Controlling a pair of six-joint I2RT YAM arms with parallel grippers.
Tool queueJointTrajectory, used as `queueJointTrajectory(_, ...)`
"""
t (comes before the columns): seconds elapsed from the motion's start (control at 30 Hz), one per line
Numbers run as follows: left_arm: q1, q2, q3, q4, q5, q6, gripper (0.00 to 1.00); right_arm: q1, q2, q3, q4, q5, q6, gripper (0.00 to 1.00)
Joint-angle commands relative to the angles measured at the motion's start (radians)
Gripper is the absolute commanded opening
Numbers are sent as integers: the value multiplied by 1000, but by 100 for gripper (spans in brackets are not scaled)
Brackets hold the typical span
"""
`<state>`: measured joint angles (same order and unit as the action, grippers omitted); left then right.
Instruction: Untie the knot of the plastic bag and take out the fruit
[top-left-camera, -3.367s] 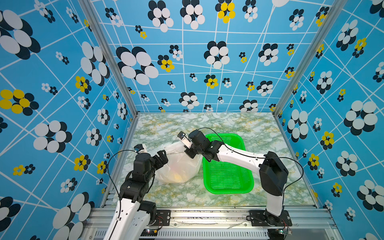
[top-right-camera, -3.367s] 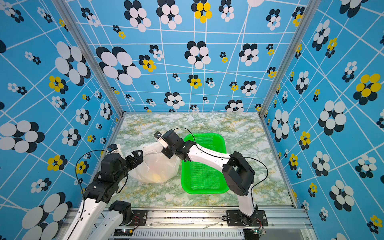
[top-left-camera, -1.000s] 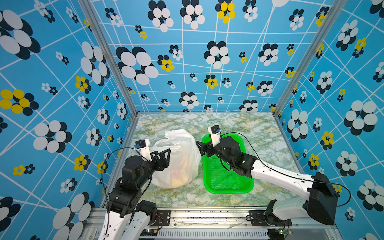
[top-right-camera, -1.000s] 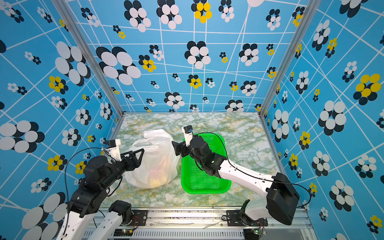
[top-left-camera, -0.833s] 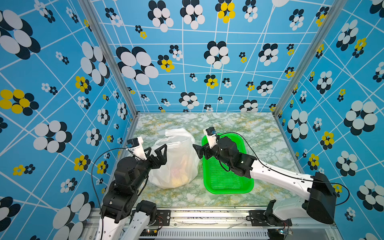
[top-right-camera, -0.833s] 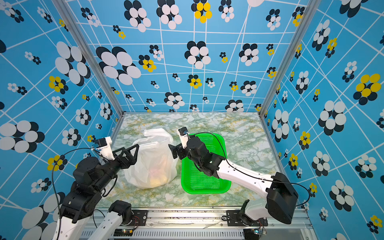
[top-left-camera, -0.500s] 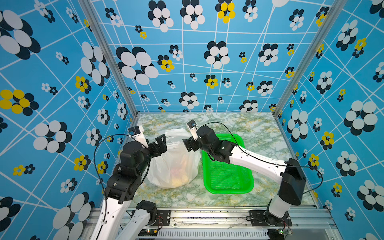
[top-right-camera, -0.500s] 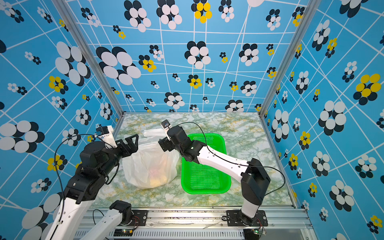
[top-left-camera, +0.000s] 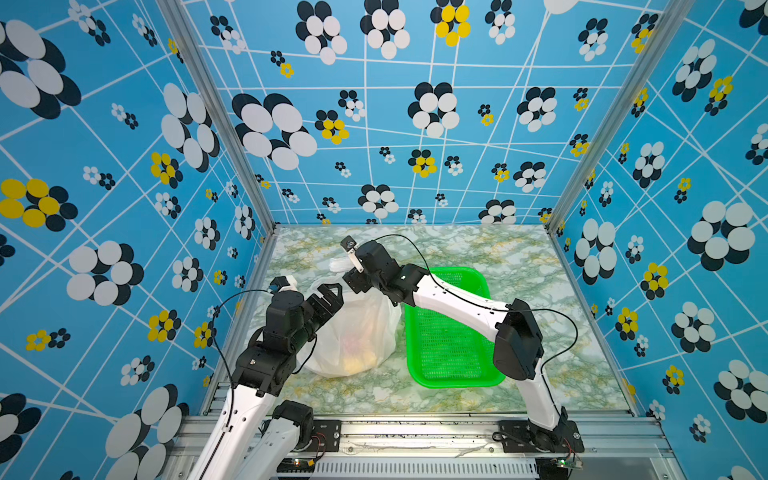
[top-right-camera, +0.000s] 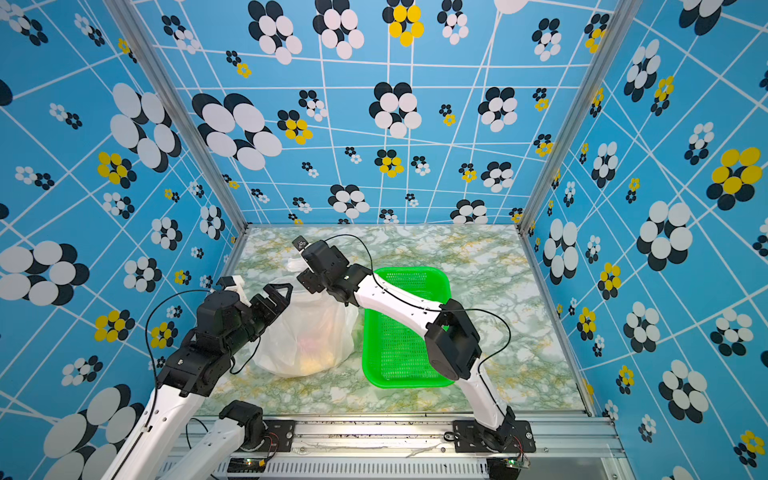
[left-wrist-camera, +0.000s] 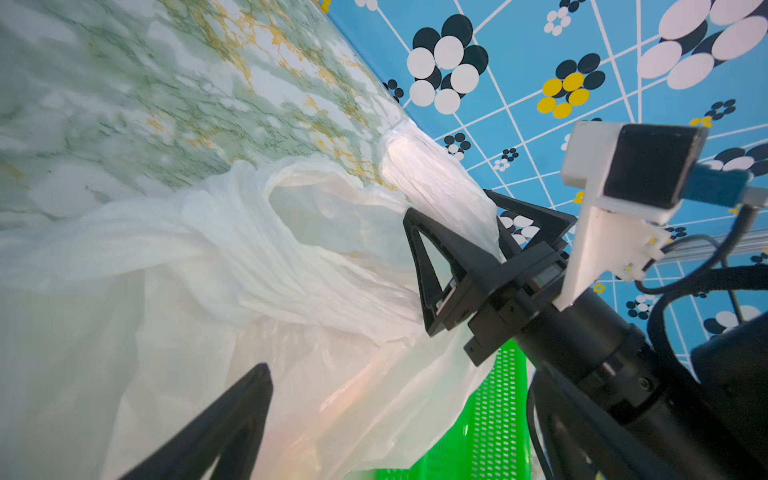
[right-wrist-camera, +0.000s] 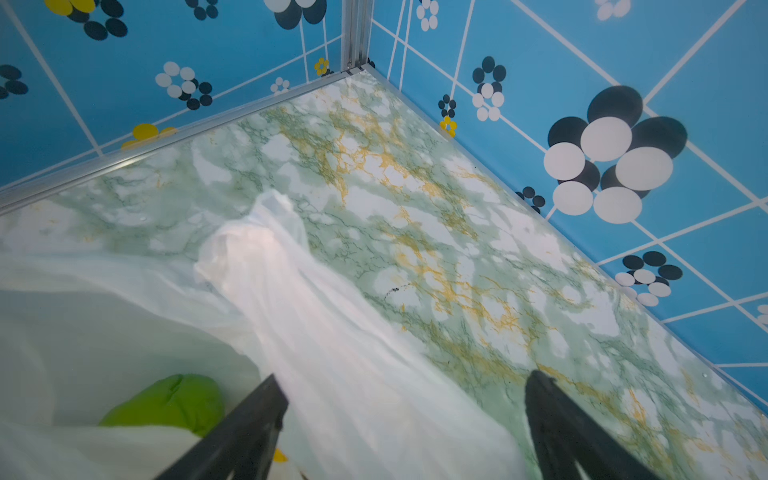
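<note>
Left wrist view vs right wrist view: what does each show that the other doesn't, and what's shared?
Only the left wrist view: the right gripper from outside with its wrist camera, jaws apart astride a handle loop of the plastic bag, plus the green basket. Only the right wrist view: a green fruit inside the bag and a corner post. Both: the bag, that loop, the right gripper's fingers, the marble table.

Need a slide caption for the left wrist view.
Right gripper, jaws open, straddles a handle loop of the plastic bag; green basket nearby.
</note>
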<state>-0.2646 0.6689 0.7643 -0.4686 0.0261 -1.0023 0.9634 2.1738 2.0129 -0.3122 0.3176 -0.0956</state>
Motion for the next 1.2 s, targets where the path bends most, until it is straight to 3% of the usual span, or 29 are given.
queueJointTrajectory(0.0, -8, -23, -66, 85, 42, -138, 100, -6, 68, 116, -83, -17, -8, 69)
queueJointTrajectory(0.07, -9, -17, -94, 126, 52, -154, 100, -6, 83, 163, -112, -36, 11, 40)
queueJointTrajectory(0.13, -8, 3, -113, 151, 63, -172, 100, -6, 70, 167, -117, -46, 45, 17)
queueJointTrajectory(0.17, -8, 15, -121, 172, 71, -177, 100, -5, 53, 156, -116, -51, 68, 9)
queueJointTrajectory(0.23, -8, 42, -138, 221, 84, -186, 100, -5, 11, 112, -96, -76, 110, 3)
queueJointTrajectory(0.53, 11, 178, -99, 312, 54, -204, 96, 13, -246, -189, 63, -147, 251, 0)
queueJointTrajectory(0.8, 20, 242, -62, 379, 52, -265, 81, 14, -433, -475, 267, -209, 367, 0)
queueJointTrajectory(0.83, 21, 248, -54, 377, 48, -262, 73, 14, -446, -493, 284, -223, 376, 0)
queueJointTrajectory(0.9, 24, 263, -33, 371, 58, -256, 43, 15, -467, -523, 306, -236, 388, 0)
queueJointTrajectory(1.0, 31, 282, 4, 371, 87, -245, 10, 15, -490, -555, 321, -211, 392, 0)
queueJointTrajectory(1.07, 54, 291, 44, 346, 95, -226, 1, 14, -496, -567, 325, -161, 394, 0)
queueJointTrajectory(1.17, 149, 315, 120, 299, 126, -200, 0, -17, -485, -560, 323, -124, 426, 0)
